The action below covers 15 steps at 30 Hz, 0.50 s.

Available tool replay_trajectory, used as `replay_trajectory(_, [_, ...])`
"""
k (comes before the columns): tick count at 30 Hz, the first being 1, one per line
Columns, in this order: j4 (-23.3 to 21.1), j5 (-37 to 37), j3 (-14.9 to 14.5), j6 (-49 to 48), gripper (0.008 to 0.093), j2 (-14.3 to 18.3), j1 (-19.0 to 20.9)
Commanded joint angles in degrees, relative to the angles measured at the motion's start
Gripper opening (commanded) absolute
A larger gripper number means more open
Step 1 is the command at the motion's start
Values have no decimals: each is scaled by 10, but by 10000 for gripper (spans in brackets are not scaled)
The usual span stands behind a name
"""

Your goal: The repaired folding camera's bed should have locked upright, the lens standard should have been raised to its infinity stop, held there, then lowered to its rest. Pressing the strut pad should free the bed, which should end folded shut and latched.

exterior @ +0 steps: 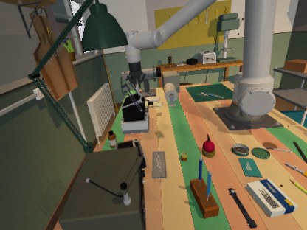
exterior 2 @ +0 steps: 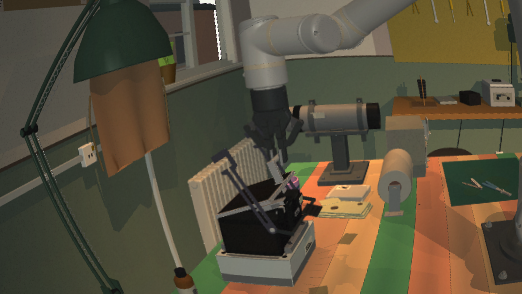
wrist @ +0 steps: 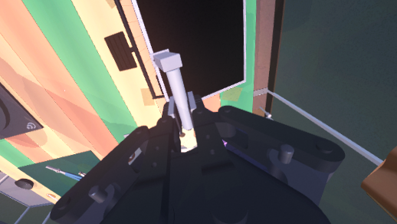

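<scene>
The folding camera [exterior 2: 260, 217] is a black box on a pale grey base [exterior 2: 265, 260] at the bench's far left, near the radiator. Its dark struts [exterior 2: 235, 175] rise at a slant from the body. A slim grey lever with a square block at its end [wrist: 174, 82] is gripped by my gripper [wrist: 186, 128], which stands just above the camera's top right edge [exterior 2: 275, 167] and is closed on the lever's upper end. A small purple part [exterior 2: 294, 179] shows beside the lever on the camera's top. The lens standard at the camera's right side is mostly hidden.
A grey-green metal case [exterior: 107, 184] fills the near left of the bench. A scope on a stand [exterior 2: 340, 120], a paper roll [exterior 2: 395, 180] and stacked cards [exterior 2: 347, 200] sit right of the camera. A green lamp [exterior 2: 120, 40] hangs over the left. The radiator [exterior 2: 220, 185] stands behind the camera.
</scene>
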Motion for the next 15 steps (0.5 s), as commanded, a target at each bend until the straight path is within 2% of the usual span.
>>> replay_trajectory(1, [0,1,-2,0,80,0,0])
replay_trajectory(15, [11,1,-18,3,80,4,3])
